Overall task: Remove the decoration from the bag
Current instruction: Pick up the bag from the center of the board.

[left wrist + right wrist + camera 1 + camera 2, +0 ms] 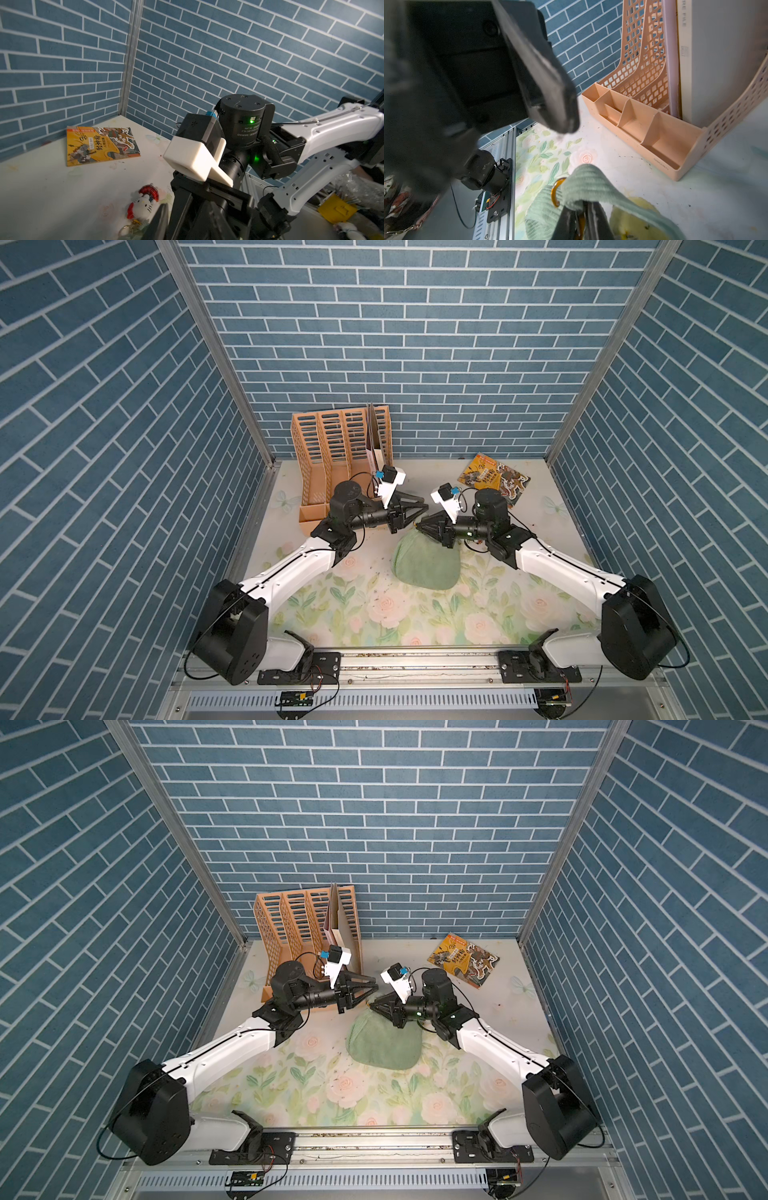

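The sage-green bag (428, 562) hangs from my right gripper above mid-table in both top views. My right gripper (583, 209) is shut on its far corner, pinching an amber ring (555, 193) under a fold of green fabric (589, 182). A white cat plush (143, 204) with a red bow and a gold key ring lies on the table to the right of the bag. I cannot tell whether it is attached to the bag. My left gripper (424, 508) hovers just above the held corner, open and holding nothing, with one blurred finger (161, 216) next to the plush in its wrist view. A yellow fuzzy lump (631, 218) sits under the fabric fold.
An orange file rack (340, 456) holding a folder stands at the back left, close behind my left gripper. A yellow picture book (494, 481) lies flat at the back right. Blue brick walls close three sides, and a metal rail (415, 659) runs along the front.
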Controlling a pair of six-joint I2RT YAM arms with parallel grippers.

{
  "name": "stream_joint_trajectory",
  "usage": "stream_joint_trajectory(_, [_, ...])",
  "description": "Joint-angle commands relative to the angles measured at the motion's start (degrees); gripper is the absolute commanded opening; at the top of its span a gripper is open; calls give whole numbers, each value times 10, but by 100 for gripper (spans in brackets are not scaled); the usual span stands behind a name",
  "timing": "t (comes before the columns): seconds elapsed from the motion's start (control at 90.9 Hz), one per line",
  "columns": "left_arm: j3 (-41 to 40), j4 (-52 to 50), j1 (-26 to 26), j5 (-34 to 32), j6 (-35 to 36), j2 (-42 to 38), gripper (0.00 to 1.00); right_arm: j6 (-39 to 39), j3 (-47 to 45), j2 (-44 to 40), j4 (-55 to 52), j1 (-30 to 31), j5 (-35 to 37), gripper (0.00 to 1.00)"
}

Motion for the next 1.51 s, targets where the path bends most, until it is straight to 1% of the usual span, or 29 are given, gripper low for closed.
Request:
stream_joint_trajectory(0.0, [-3,16,4,-19,-9,-1,48,18,18,-15,-10,-1,20,13])
stream_joint_trajectory(0.121, [-37,13,7,-49,-9,-16,63,20,19,-14,-19,-1,39,13])
stream_joint_trajectory(0.253, [-100,21,7,-89,23,-62,72,29,24,-15,-23,-1,52,14])
stream_joint_trajectory(0.352, [-158,77,6,-100,30,-90,73,40,31,-14,-31,-1,54,14])
stream_joint_trajectory(0.44, [-181,109,4,-104,30,-96,73,52,40,-12,-43,-1,50,14])
stream_joint_trajectory(0.627, [-193,110,1,-109,68,-76,72,69,52,-9,-63,-1,36,14])
stream_joint_trajectory(0.858, [-170,114,-18,-100,94,-35,68,97,59,-3,-61,0,9,14])
stream_joint_trajectory(0.979, [-169,135,-19,-84,92,-12,60,105,57,-2,-59,1,-6,14])
stream_joint_trajectory(1.166, [-157,139,-19,-74,92,4,41,100,60,-1,-77,1,-22,14])
stream_joint_trajectory(1.243, [-153,132,-20,-79,99,7,30,88,68,2,-101,1,-30,15])
stream_joint_trajectory(1.309, [-145,115,-19,-94,110,7,13,75,74,3,-126,1,-32,16])
stream_joint_trajectory(1.364, [-137,98,-19,-107,120,6,1,65,75,2,-140,1,-34,17])
stream_joint_trajectory(1.441, [-131,76,-19,-119,131,-1,0,47,79,2,-167,0,-28,18])
stream_joint_trajectory(1.496, [-130,64,-18,-123,136,-8,0,29,83,1,-190,0,-10,19])
